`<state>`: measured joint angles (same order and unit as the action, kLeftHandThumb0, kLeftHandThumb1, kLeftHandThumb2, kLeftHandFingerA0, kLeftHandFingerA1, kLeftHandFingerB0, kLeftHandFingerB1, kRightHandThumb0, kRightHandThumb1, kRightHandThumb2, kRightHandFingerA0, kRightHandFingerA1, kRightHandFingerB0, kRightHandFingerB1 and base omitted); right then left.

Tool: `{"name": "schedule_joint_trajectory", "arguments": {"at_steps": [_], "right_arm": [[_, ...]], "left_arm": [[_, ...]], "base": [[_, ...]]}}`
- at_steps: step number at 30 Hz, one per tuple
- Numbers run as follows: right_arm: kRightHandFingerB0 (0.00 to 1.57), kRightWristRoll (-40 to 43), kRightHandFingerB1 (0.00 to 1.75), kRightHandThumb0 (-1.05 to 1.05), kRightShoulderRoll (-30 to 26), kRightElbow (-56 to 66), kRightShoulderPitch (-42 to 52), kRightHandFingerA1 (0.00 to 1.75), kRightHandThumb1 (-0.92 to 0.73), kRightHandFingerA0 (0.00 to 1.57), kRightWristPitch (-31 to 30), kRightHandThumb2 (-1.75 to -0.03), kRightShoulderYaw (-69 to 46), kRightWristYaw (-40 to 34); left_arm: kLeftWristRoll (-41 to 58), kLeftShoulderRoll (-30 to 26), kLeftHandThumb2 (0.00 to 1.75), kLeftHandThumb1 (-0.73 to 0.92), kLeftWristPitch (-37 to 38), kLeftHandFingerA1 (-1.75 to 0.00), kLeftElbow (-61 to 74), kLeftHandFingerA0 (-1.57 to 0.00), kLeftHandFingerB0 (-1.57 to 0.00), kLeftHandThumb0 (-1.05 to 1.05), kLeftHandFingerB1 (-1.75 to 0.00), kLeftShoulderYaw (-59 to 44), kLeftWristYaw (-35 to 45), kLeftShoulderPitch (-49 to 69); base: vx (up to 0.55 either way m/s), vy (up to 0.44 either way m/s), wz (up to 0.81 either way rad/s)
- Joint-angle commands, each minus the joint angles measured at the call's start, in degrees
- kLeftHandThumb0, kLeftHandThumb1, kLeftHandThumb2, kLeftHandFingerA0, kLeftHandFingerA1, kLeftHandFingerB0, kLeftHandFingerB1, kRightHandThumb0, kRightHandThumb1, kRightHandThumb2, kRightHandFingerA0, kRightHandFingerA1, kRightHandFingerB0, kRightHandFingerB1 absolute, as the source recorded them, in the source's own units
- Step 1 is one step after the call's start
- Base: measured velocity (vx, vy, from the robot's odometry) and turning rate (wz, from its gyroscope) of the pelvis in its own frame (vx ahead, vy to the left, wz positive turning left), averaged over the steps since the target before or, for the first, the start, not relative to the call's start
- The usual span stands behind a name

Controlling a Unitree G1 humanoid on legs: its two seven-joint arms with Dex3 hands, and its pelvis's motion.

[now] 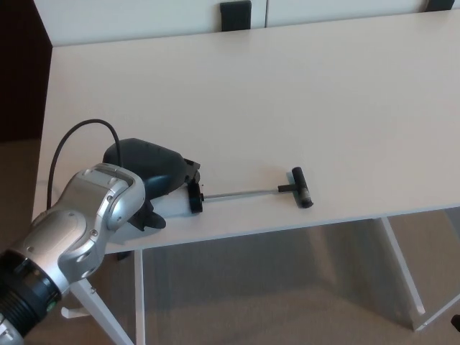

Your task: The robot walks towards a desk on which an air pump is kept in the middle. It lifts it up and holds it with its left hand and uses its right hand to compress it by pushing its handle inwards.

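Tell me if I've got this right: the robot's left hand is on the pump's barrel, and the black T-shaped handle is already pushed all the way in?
Not quite. In the head view the black T-shaped handle sits far out on its thin metal rod, fully extended. The left hand is indeed on the barrel.

A single head view looks steeply down from above the counter's near edge, facing its far side, with the left arm close below the lens
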<state>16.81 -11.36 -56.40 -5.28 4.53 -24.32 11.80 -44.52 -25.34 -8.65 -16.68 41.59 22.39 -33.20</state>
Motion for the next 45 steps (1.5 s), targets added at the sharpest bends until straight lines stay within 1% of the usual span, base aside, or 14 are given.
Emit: {"name": "schedule_joint_trajectory", "arguments": {"at_steps": [1, 5, 6, 7, 8, 18, 24, 26, 27, 28, 34, 41, 42, 45], "right_arm": [[0.53, 0.3, 0.58, -0.35, -0.4, 0.5, -0.2, 0.6, -0.49, 0.56, 0.0, -0.85, -0.2, -0.5], [0.52, 0.1, 0.58, -0.34, -0.6, 0.6, -0.1, 0.62, -0.48, 0.58, 0.4, -0.85, 0.0, -0.3], [0.62, -0.3, 0.43, -0.32, -0.6, 1.1, 0.0, 0.45, -0.61, 0.66, 0.6, -0.57, 0.3, -0.5], [0.62, -0.6, 0.43, -0.32, -0.5, 1.5, 0.2, 0.45, -0.61, 0.66, 0.7, -0.57, 0.5, -0.6], [0.62, -1.1, 0.43, -0.35, -0.2, 3.7, 1.1, 0.46, -0.59, 0.71, 1.1, -0.57, 1.1, -0.8], [0.55, 2.2, 0.42, -0.35, 5.1, 48.4, 26.6, 0.46, -0.62, 0.65, -1.1, -0.58, 6.2, 3.2], [0.55, 3.1, 0.42, -0.35, 6.3, 59.4, 34.7, 0.46, -0.62, 0.65, 0.1, -0.58, 6.9, 4.1], [0.62, 1.7, 0.41, -0.44, 8.4, 65.6, 44.0, 0.45, -0.59, 0.73, 12.7, -0.6, 6.4, 7.4], [0.62, 1.5, 0.41, -0.44, 8.7, 67.0, 45.7, 0.45, -0.59, 0.73, 14.2, -0.6, 6.2, 7.8], [0.5, 3.8, 0.56, -0.38, 9.3, 69.7, 48.1, 0.64, -0.51, 0.68, 15.0, -0.9, 5.6, 9.2], [0.52, 8.5, 0.56, -0.39, 10.6, 77.3, 53.1, 0.63, -0.52, 0.69, 14.9, -0.9, 5.1, 11.5], [0.52, 11.1, 0.57, -0.36, 11.4, 90.9, 58.6, 0.64, -0.51, 0.65, 14.0, -0.9, 8.2, 11.1], [0.62, 12.8, 0.42, -0.35, 11.5, 91.5, 58.9, 0.45, -0.62, 0.7, 14.3, -0.59, 8.3, 12.0], [0.62, 15.0, 0.42, -0.36, 11.8, 92.5, 59.2, 0.45, -0.61, 0.72, 15.4, -0.59, 8.4, 13.2]], "left_arm": [[0.7, 0.6, 0.58, 0.62, 2.5, -0.76, -1.6, -0.72, -0.66, -0.2, -0.56, 1.0, 2.6, 3.7], [0.5, 0.5, 0.58, 0.62, 3.4, -0.8, -1.7, -0.76, -0.65, -0.16, -0.57, 0.7, 3.3, 3.6], [1.1, 0.5, 0.58, 0.64, 3.7, -0.96, -1.7, -0.73, -0.68, -0.15, -0.66, 0.1, 3.2, 3.6], [1.6, 0.6, 0.58, 0.64, 4.0, -0.96, -1.7, -0.73, -0.68, -0.15, -0.66, -0.3, 3.0, 3.7], [2.0, 0.5, 0.59, 0.62, 4.3, -1.27, -1.5, -0.67, -0.64, -0.14, -0.87, -0.8, 2.9, 3.8], [5.0, -0.8, 0.6, 0.64, 6.4, -1.35, 1.0, -0.84, -0.54, -0.15, -1.28, -5.5, 3.2, 2.9], [5.5, -1.5, 0.6, 0.64, 7.0, -1.35, 2.0, -0.84, -0.54, -0.15, -1.28, -6.5, 3.6, 2.3], [9.9, -1.2, 0.61, 0.81, 5.0, -1.64, 3.7, -0.68, -0.5, -0.17, -1.45, -11.1, 4.8, 1.2], [10.9, -1.0, 0.61, 0.81, 4.4, -1.64, 3.9, -0.68, -0.5, -0.17, -1.45, -11.9, 5.3, 1.0], [17.5, 0.2, 0.97, 0.65, 1.6, -1.59, 1.9, -0.92, -0.79, -0.04, -1.34, -15.0, 11.5, -0.9], [30.3, 2.2, 0.95, 0.61, -4.5, -1.48, -5.2, -0.96, -0.82, -0.05, -1.3, -20.5, 27.9, -6.8], [28.2, 1.8, 0.91, 0.6, -1.6, -1.39, -9.0, -0.99, -0.87, -0.1, -1.23, -20.6, 27.2, -8.8], [27.2, 1.5, 0.89, 0.63, -0.6, -1.44, -8.4, -0.96, -0.87, -0.09, -1.23, -20.3, 25.8, -8.4], [25.5, 0.8, 0.86, 0.66, 1.3, -1.47, -7.3, -0.94, -0.86, -0.09, -1.25, -19.9, 23.5, -7.6]], "base": [[0.0, 0.0, 0.0], [0.0, 0.0, 0.0], [0.0, 0.0, 0.0], [0.0, 0.0, 0.0], [0.0, 0.0, 0.0], [0.0, 0.0, 0.0], [0.0, 0.0, 0.0], [0.0, 0.0, 0.0], [0.0, 0.0, 0.0], [0.0, 0.0, 0.0], [0.0, 0.0, 0.0], [0.0, 0.0, 0.0], [0.0, 0.0, 0.0], [0.0, 0.0, 0.0]]}}
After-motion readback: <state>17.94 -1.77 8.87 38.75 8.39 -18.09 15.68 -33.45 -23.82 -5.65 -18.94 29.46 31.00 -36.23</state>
